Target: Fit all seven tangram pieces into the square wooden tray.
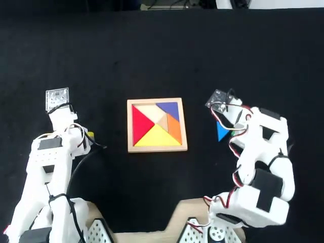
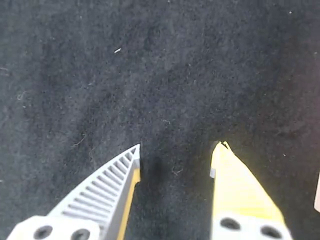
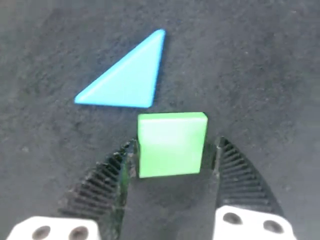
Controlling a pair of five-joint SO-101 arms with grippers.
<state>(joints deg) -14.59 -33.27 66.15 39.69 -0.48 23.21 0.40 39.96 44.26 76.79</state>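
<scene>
Tray: the square wooden tray [image 1: 157, 149] lies flat at the middle of the black tabletop [image 1: 152, 61], between the two arms.
Tray contents: a red triangle [image 1: 140, 124] fills the left side, a yellow triangle [image 1: 158, 137] the near side, an orange piece [image 1: 175, 129] the right side, and a dark blue piece [image 1: 170, 108] the far right corner. A pale area in the far middle cannot be told apart as pieces or bare tray floor.
Loose pieces: a light blue triangle [image 1: 221, 131] lies on the tabletop to the right of the tray, well apart from it, near the right arm. A green square [image 3: 171, 144] lies flat just beside the triangle, not touching it.
Right gripper [image 3: 175, 145]: released, with its jaws astride the green square. One finger is at the square's edge, and the other shows a narrow gap.
Left gripper [image 2: 177, 155]: released, jaws spread, grasping nothing, over bare tabletop to the left of the tray.
</scene>
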